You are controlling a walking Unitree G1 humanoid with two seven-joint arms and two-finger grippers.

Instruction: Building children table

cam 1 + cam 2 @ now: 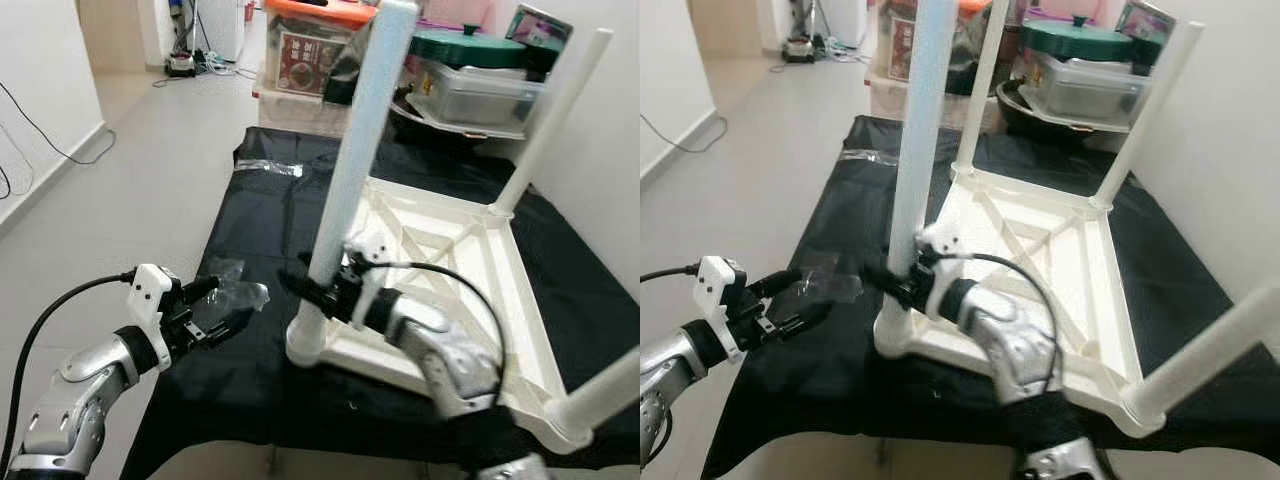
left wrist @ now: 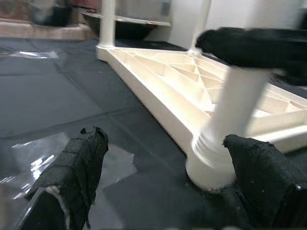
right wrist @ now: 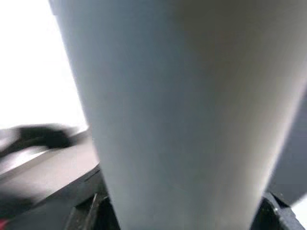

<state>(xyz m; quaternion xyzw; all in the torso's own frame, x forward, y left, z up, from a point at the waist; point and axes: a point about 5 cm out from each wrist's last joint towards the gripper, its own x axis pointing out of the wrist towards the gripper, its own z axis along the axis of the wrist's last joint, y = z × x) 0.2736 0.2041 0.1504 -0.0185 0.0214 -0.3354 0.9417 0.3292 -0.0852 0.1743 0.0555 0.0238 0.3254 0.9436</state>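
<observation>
Here the table leg [image 1: 355,150] is being gripped by the right end effector [image 1: 322,292], keeping it upright in the tabletop [image 1: 440,250] corner socket; the left end effector [image 1: 215,312] is being held open and empty beside that leg.

Upturned table [image 1: 440,270] on cloth [image 1: 250,210]; bins [image 1: 310,60] behind.

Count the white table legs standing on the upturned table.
4: near-left white plastic leg gripped by the right claw; far-left; far-right; near-right.
</observation>
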